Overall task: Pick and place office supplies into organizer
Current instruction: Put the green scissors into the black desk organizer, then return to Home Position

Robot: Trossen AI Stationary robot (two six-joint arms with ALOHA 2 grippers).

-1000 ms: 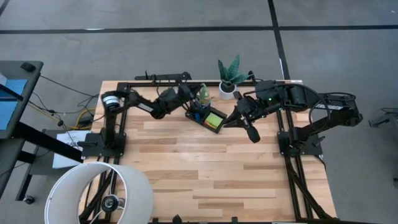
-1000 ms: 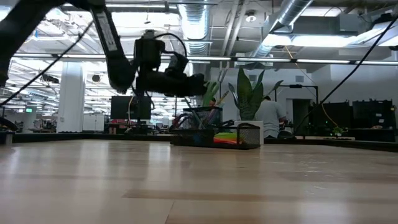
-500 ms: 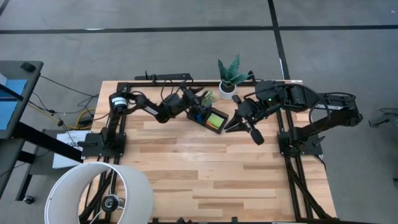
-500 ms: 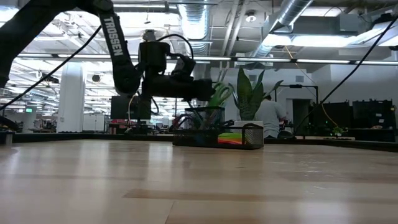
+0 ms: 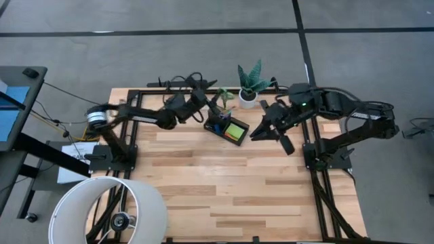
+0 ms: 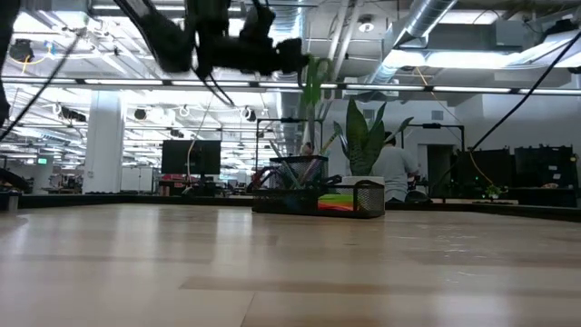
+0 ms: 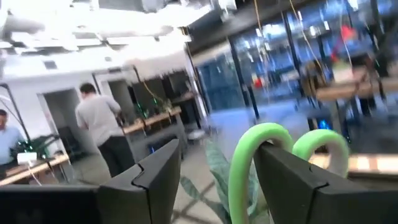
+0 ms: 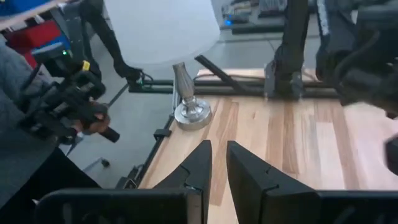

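The black organizer (image 5: 218,127) sits at the table's far middle, with the lime-green pad (image 5: 235,131) in its tray and pens in its cup (image 6: 295,173). The green-handled scissors (image 6: 311,86) hang over that cup, handles up. My left gripper (image 7: 217,152) is open, up at the level of the handles (image 5: 222,95). My right gripper (image 5: 260,133) hovers just right of the organizer. Its fingers (image 8: 242,171) are all but together with nothing between them. My left gripper stands open on either side of one green handle loop (image 7: 245,168) of the scissors. The loop hangs on one finger (image 7: 292,186). The scissors hang nearly upright, blades down over the organizer's cup.
A potted green plant (image 5: 249,81) in a white pot stands just beyond the organizer. A white lamp shade (image 5: 112,210) covers the near left corner. The wood in front of the organizer (image 5: 230,183) is bare. A person's hands (image 8: 68,109) show beyond the table's near left.
My left gripper has opened but the scissors still hang from it. It has then risen and drawn back a little toward the far left. The scissors, held slanted a second ago, now hang upright over the cup. My right gripper has shifted slightly toward the table's right edge.
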